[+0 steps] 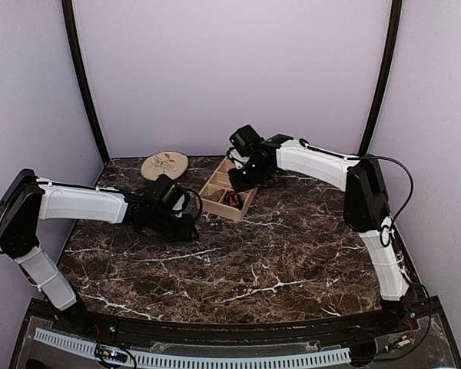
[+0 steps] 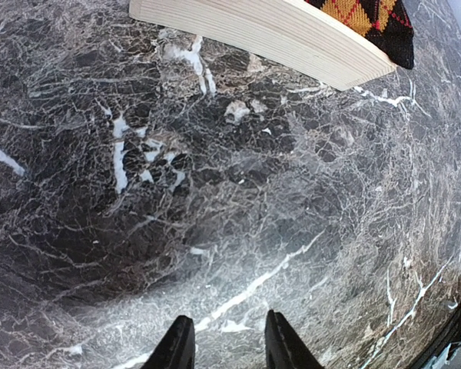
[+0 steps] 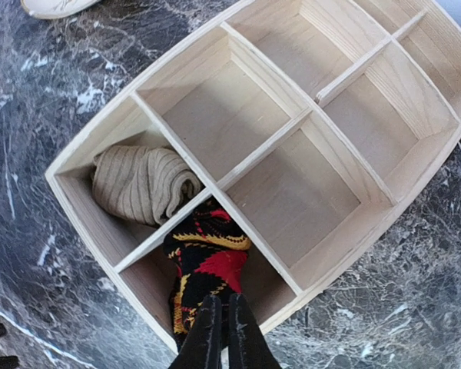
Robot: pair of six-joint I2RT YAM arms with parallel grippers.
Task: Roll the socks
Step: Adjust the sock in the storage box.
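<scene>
A pale wooden tray [image 3: 100, 137] with several compartments holds both socks at one end. The tan-beige sock [image 3: 142, 184] lies rolled in the corner compartment. In the compartment beside it sits the black argyle sock [image 3: 211, 257], bunched up. My right gripper [image 3: 219, 301] is at the argyle sock, its jaws nearly shut with the fabric between them. My left gripper [image 2: 229, 319] hangs open over bare marble, a little short of the tray's wall [image 2: 276, 34], where a bit of the argyle sock [image 2: 369, 19] peeks over the rim. From above, the left gripper [image 1: 186, 227] sits left of the tray [image 1: 215, 192] and the right gripper [image 1: 242, 181] over it.
A round wooden disc [image 1: 164, 164] with a painted motif lies at the back left, close to the tray. The dark marble tabletop [image 1: 253, 261] stretches toward the near edge. Purple walls enclose the back and both sides.
</scene>
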